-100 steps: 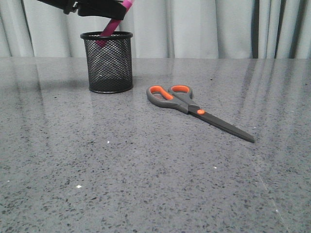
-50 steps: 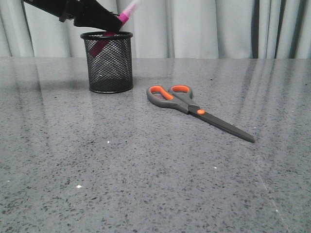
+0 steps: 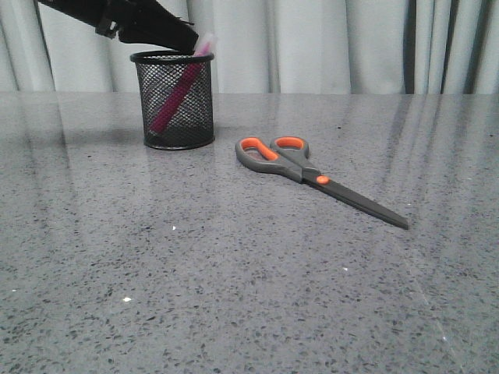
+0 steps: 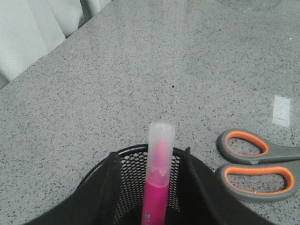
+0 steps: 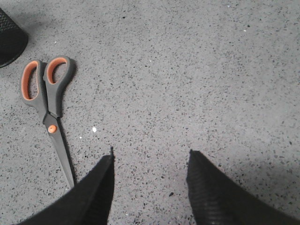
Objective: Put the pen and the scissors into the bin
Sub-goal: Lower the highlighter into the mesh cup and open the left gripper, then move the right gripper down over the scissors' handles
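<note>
- Pen [image 3: 178, 92] inside the bin [image 3: 171, 101], leaning, pink barrel showing through the mesh, translucent whitish cap poking just above the rim; directly below the left gripper [image 4: 149, 161].
- Left gripper fingers [image 4: 107, 187] spread, one on each side of the cap, not pinching it; tips just over the bin rim, touching or not unclear.
- Bin: black wire-mesh cylinder, solid rim, see-through walls, upright on the table [image 3: 234, 296].
- Scissors [image 3: 312, 175] flat on the table, well apart from the left gripper and beside the bin; grey handles lined in orange, orange pivot dot, long dark blades closed together.
- Right gripper [image 5: 150, 157] spread wide, holding nothing, above bare table; scissors just beside one fingertip [image 5: 101, 180], in the wrist view.
- Table: grey speckled stone, glossy.
</note>
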Motion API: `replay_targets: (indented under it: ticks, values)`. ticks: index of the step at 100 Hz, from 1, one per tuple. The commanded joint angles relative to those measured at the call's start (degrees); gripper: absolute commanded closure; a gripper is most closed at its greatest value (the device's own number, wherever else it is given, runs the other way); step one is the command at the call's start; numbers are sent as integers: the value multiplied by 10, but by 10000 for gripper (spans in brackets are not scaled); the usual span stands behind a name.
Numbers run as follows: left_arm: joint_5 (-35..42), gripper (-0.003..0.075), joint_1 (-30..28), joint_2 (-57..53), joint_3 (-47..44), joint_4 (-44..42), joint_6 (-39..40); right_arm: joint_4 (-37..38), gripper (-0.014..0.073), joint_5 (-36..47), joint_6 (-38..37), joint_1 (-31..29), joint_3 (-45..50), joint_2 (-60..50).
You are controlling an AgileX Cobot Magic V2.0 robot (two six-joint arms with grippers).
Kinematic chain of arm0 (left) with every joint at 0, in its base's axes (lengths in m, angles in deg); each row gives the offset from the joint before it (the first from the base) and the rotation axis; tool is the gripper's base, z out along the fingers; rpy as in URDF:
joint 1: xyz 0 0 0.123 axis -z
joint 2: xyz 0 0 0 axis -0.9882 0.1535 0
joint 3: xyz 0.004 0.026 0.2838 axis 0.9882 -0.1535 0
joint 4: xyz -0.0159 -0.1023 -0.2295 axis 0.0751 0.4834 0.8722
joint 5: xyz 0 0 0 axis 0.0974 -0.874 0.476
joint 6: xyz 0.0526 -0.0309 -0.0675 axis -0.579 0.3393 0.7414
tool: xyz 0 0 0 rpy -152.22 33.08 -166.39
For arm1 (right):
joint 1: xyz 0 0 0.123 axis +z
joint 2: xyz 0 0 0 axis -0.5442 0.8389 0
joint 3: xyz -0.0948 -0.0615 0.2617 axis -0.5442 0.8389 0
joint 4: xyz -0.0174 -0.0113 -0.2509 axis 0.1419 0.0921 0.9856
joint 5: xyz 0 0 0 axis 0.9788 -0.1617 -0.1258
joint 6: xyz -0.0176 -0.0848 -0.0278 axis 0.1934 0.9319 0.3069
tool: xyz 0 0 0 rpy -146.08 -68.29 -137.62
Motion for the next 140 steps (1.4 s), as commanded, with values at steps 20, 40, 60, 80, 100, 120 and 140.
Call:
replay_targets:
  ticks: [20,40,60,80,100,120,140]
  values:
    - [-48,444,-20,-60,72,46,2,-6,272,33,4,-3,-20,0]
    - [-90,583,-49,-115,100,41,29,-6,272,33,4,-3,-20,0]
    - [-114,742,-61,-174,100,-17,125,-21,272,38,5,-3,-20,0]
    - [-113,742,-61,-227,100,-92,228,-130,272,39,121,6,-20,0]
    - [-34,742,-60,-284,64,-100,232,-190,272,57,214,44,-20,1]
    - [87,742,-60,-371,-66,-86,233,-196,272,58,230,91,-39,19]
    - [240,742,-59,-493,-247,-44,230,-196,272,-3,230,118,-109,95]
